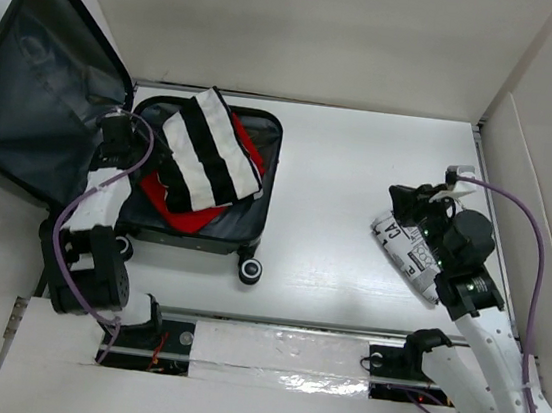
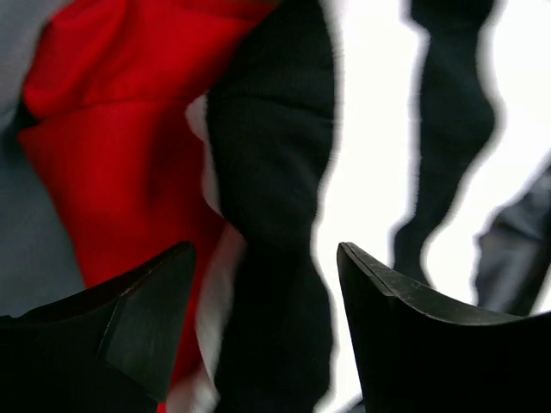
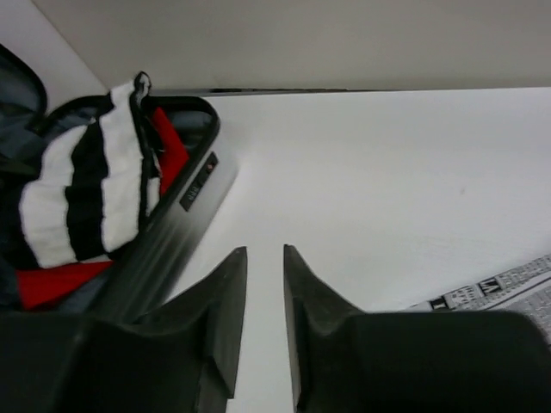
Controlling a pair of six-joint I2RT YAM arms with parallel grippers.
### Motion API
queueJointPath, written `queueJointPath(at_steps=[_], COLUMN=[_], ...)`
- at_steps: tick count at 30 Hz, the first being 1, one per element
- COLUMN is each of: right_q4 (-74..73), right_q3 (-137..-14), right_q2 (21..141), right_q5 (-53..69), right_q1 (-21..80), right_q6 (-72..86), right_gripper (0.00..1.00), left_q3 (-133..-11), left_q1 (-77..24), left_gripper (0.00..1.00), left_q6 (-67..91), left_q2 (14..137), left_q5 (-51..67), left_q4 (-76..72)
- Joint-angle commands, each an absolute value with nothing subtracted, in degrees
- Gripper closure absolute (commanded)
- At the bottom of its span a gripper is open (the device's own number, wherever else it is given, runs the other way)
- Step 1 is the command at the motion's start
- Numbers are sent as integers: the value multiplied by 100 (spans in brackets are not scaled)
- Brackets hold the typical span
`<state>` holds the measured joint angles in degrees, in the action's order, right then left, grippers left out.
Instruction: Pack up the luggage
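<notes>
The luggage [image 1: 241, 227] lies open at the left of the table, its grey-lined lid [image 1: 39, 87] propped up against the wall. Inside it lie a red garment [image 1: 189, 216] and, on top, a black-and-white striped garment [image 1: 207, 153]. My left gripper [image 1: 148, 166] hangs open and empty just above these clothes; in the left wrist view its gripper [image 2: 265, 258] frames the striped garment [image 2: 275, 129] with the red garment [image 2: 112, 146] to the left. My right gripper [image 1: 400, 198] is over bare table at the right, jaws a narrow gap apart and empty [image 3: 265, 254].
A rolled white item with black print [image 1: 407, 251] lies on the table under my right wrist; its edge shows in the right wrist view [image 3: 508, 288]. The luggage wall [image 3: 172, 249] and a black wheel [image 1: 250, 270] face the table's middle. White walls enclose the table.
</notes>
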<state>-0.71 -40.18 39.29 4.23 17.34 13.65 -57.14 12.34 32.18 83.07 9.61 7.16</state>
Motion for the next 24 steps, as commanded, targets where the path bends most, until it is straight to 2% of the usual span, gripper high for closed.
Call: queueJointPath(at_steps=[1, 2, 3, 5, 6, 7, 8, 9, 11, 12, 14, 15, 16, 17, 20, 22, 24], right_q4=[-193, -167, -150, -176, -184, -185, -106, -105, -201, -280, -439, -457, -457, -440, -519, -510, -589], right_q3=[-3850, -3797, -3753, -3631, -3586, -3534, -3420, -3402, -3436, -3506, -3577, -3612, -3630, -3630, -3709, -3822, -3981], right_q2=[4121, 4244, 4245, 4438, 4508, 4657, 4754, 4859, 5323, 5491, 6017, 6186, 6344, 6502, 7126, 7531, 7716], right_q5=[27, -182, -280, -474, -727, -860, -1001, -1211, -1327, -1519, -1652, -1609, -1574, -1556, -1424, -1240, -1169], right_q1=[1784, 1784, 1784, 1784, 1784, 1784, 1784, 1723, 1662, 1600, 1477, 1346, 1345, 1284, 1283, 1283, 1336], right_q6=[1415, 1441, 1450, 1502, 1546, 1573, 1599, 1608, 1678, 1722, 1828, 1863, 1889, 1916, 2030, 2065, 2100], right_gripper=[79, 88, 90, 89, 85, 76, 53, 42, 22, 19, 16, 16, 16, 15, 15, 26, 23], left_q3=[-5722, -5765, -5766, -5862, -5880, -5862, -5810, -5731, -5424, -5310, -4914, -4800, -4677, -4606, -4272, -4193, -4087], left_q1=[1248, 1048, 907, 599, 224, 11, -200, -394, -939, -1141, -1808, -2063, -2344, -2912, -3584, -3639, -3770], left_gripper=[36, 37, 37, 39, 42, 44, 46, 52, 65, 74, 92, 98, 100, 100, 100, 94, 87], left_q6=[3462, 3506, 3489, 3419, 3341, 3288, 3252, 3226, 3304, 3357, 3533, 3559, 3586, 3621, 3700, 3692, 3648], left_q2=[7184, 6841, 6838, 6426, 6312, 6076, 5960, 5846, 5556, 5485, 5379, 5388, 5466, 5493, 5607, 5791, 5853], left_q5=[782, 582, 580, 370, 308, 212, 185, 202, 482, 605, 913, 923, 740, 582, 272, 412, 457], left_q4=[422, 344, 317, 290, 281, 264, 211, 80, -121, -323, -614, -789, -826, -887, -1422, -1687, -1923])
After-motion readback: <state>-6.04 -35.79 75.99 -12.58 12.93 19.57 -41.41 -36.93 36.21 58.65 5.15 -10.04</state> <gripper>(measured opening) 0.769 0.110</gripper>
